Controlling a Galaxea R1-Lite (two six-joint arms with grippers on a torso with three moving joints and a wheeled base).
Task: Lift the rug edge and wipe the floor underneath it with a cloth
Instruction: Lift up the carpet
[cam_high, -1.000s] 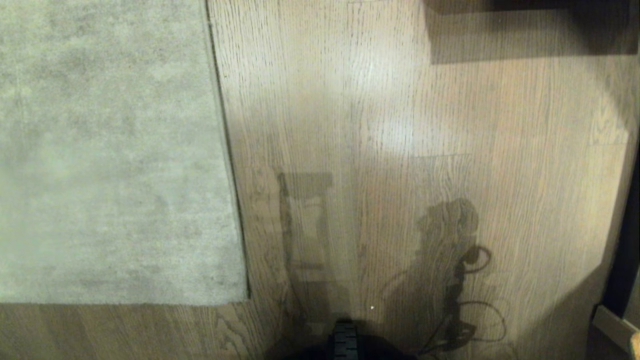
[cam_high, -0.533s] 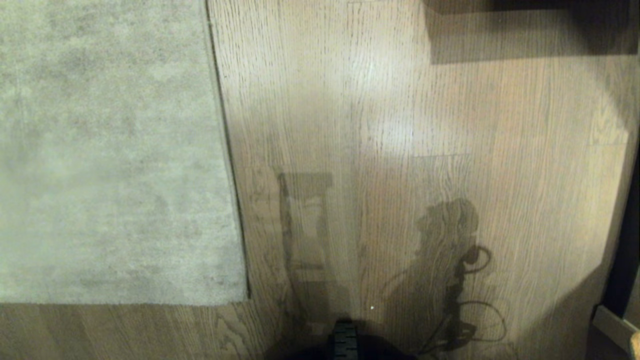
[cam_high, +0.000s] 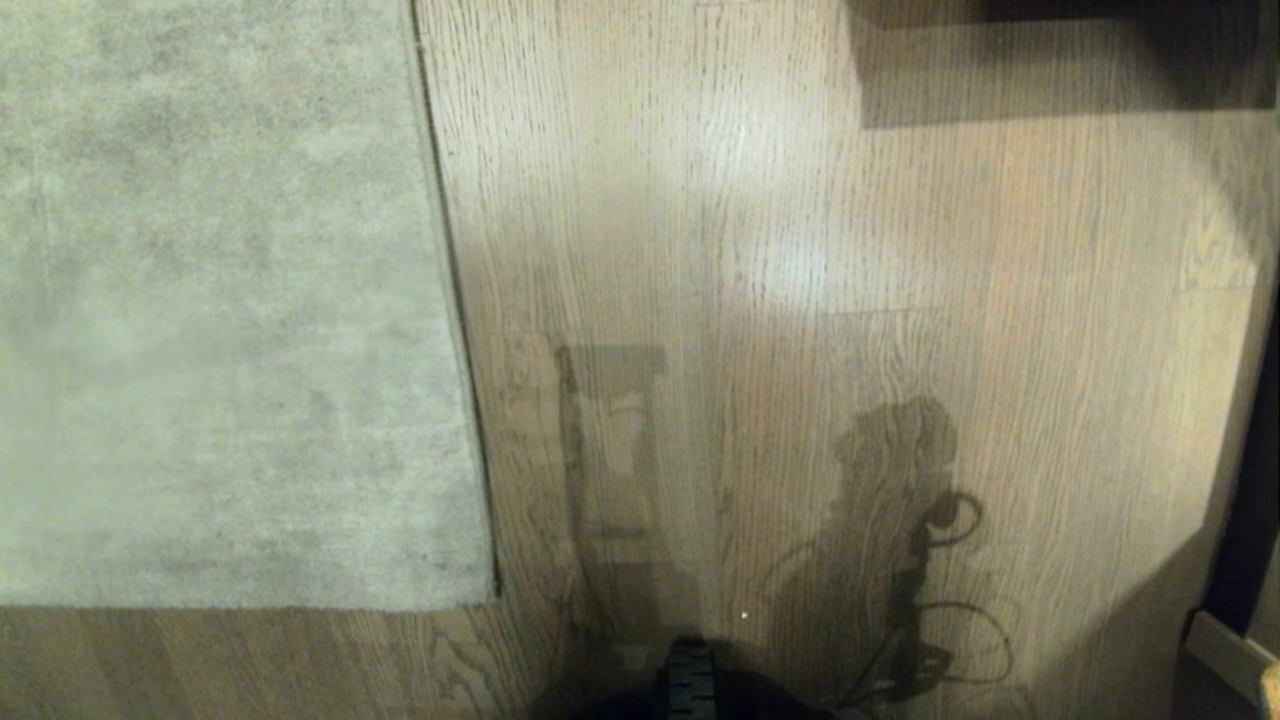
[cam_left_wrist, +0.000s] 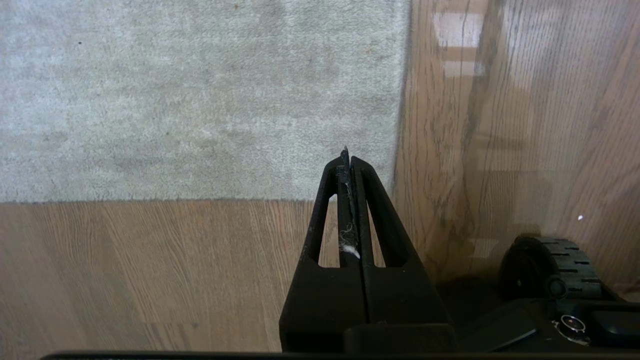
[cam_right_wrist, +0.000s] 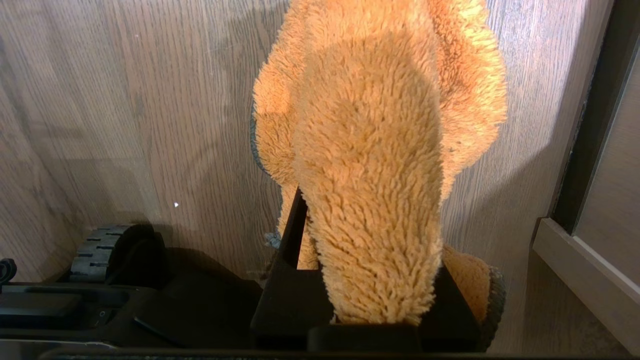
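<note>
rug edge (cam_high: 455, 300) runs near-to-far, corner (cam_high: 490, 598) near-left on floor (cam_high: 800, 250) | left gripper (cam_left_wrist: 348, 156) pressed closed, empty, corner just beyond: nearer arm | right gripper (cam_right_wrist: 365, 280) clamped on cloth (cam_right_wrist: 380, 140), further right

No readable text, label, brand name, number or sign appears in any of the three views. The grey-beige mottled short-pile rug (cam_high: 220, 300), the light brown wood-grain plank floor (cam_high: 800, 250), the fluffy orange-tan cloth (cam_right_wrist: 370, 165) and the black plastic parts of the robot all carry plain, unmarked surfaces.
</note>
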